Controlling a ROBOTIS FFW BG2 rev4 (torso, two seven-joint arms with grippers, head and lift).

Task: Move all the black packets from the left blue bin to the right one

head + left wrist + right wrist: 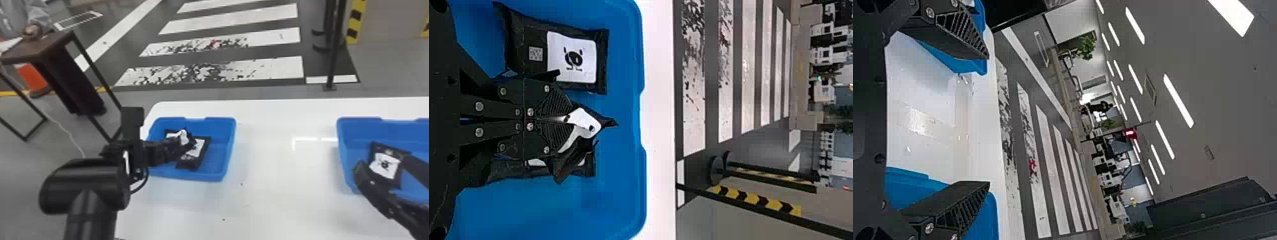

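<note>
Tabletop [281,191] between bins [227,150]; left pincer [186,143] seemingly grips packet [583,121]

It's bright in here, with long white ceiling lights [1178,101] glowing in rows overhead in the right wrist view. They come back as pale glare on the glossy bench [265,198], a crisp bent streak in the head view just beside the right blue bin [359,127]. Soft sheen runs along the black left arm [86,178]. Light falls fairly evenly inside the left blue bin [220,150], and the far room has a white, washed-out glow in the right wrist view.
</note>
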